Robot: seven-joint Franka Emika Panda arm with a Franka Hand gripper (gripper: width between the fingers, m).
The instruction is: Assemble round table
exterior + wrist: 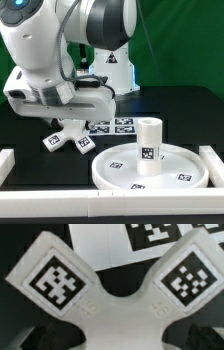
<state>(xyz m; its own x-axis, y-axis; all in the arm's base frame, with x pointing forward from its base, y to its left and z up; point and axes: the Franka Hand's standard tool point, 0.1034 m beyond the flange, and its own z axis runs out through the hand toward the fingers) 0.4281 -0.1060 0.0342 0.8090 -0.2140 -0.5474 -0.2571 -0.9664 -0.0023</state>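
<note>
nearest, the round disc (150, 168) lies on the worktop (190, 110) with the cylinder leg (149, 147) upright on it. farther back, the tool (62, 118) hangs jaws wide apart, empty, over the cross-shaped foot piece (66, 139), marker board (112, 125) beyond.

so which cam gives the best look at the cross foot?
Wrist view: the cross-shaped foot piece fills the frame, two arms and their tags sharp. The exterior view shows it small on the table beneath the arm, partly hidden, apart from the round disc carrying the upright leg.
</note>
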